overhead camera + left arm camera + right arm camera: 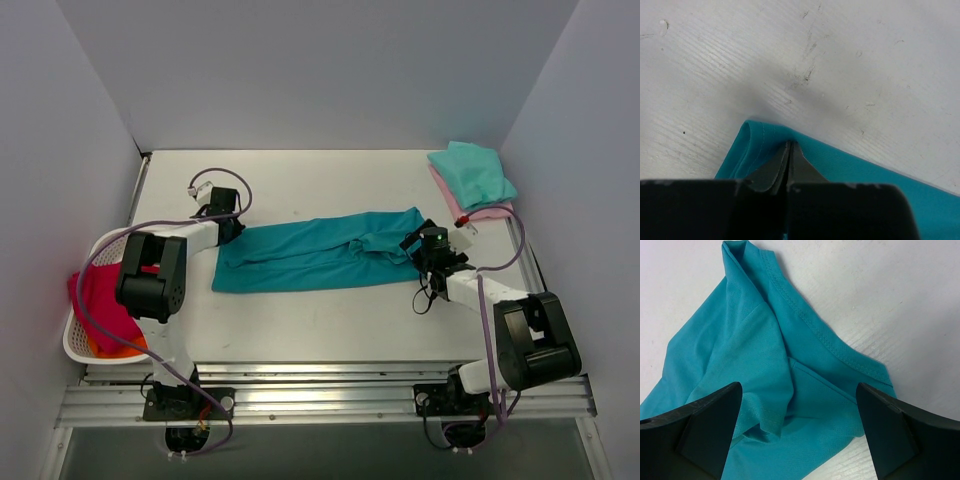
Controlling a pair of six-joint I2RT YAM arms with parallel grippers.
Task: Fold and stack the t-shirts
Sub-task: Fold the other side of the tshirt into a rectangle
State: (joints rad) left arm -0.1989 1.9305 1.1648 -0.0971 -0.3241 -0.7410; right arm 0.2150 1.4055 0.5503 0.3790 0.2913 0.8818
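A white plastic lattice basket (pixel 72 345) holding red cloth (pixel 100 300) sits at the tabletop's (pixel 320 330) near left corner. Mid-tabletop, the deep teal-blue t-shirt (pixel 310 255) lies flattened into a long band. The left gripper (pixel 790 150) is pinched tight on its far left corner, and the right gripper (pixel 797 395) stands wide over its bunched right end. In the far right corner, a folded mint-green t-shirt (pixel 472 172) rests on a pale pink t-shirt (pixel 482 212).

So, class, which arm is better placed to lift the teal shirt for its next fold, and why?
Left: the left gripper is shut on the teal shirt at its corner; the right gripper hangs open above its other end, holding nothing.
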